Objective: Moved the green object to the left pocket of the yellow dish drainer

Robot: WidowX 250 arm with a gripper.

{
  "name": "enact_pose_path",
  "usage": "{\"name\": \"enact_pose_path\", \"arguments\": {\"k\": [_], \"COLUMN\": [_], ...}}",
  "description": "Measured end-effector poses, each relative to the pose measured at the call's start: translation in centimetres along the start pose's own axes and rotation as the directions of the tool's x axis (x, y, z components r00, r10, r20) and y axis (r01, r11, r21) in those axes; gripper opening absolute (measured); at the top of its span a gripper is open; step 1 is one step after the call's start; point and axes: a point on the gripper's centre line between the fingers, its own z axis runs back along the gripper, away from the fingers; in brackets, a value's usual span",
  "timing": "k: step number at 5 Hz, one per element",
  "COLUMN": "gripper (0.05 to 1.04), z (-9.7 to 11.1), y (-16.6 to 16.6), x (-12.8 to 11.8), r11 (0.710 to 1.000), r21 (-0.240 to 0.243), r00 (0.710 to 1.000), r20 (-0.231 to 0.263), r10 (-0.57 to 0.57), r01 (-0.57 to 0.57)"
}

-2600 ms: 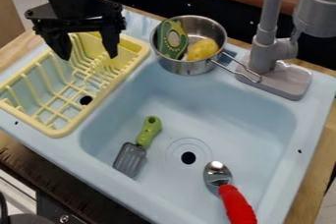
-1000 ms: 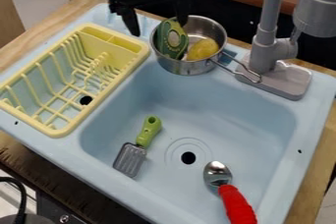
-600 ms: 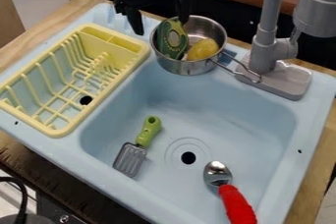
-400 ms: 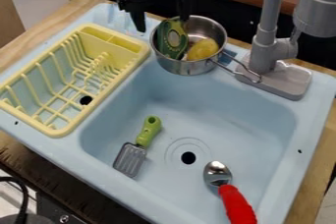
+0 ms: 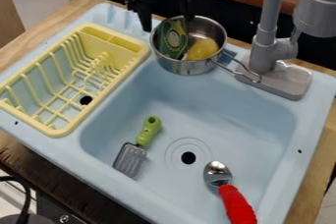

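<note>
The black gripper (image 5: 168, 23) hangs open over the back left rim of the metal pot, its two fingers apart on either side of the green object's top. That green object (image 5: 174, 40), avocado-like with a pale round middle, leans upright against the pot's left inner wall. To the left, the yellow dish drainer (image 5: 98, 101) rests on the sink's left ledge, its narrow pockets at the back end.
A metal pot (image 5: 188, 68) with a yellow item (image 5: 203, 49) in it stands at the sink's back edge, its handle toward the grey faucet (image 5: 264, 46). In the basin lie a green-handled spatula (image 5: 131, 158) and a red-handled spoon (image 5: 234, 201).
The gripper has gone from above the drainer rightward to the pot, and lately a little farther right and down. The green object and drainer have kept their places.
</note>
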Motion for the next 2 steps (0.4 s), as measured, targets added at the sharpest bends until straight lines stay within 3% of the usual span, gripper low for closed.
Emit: {"name": "enact_pose_path", "arguments": {"k": [2], "gripper": [0.999], "z": [-0.42], "y": [-0.39], "x": [-0.13], "r11": [1.000], "r21": [0.016], "r00": [1.000], "r20": [0.021], "r10": [-0.010], "r01": [0.009]}}
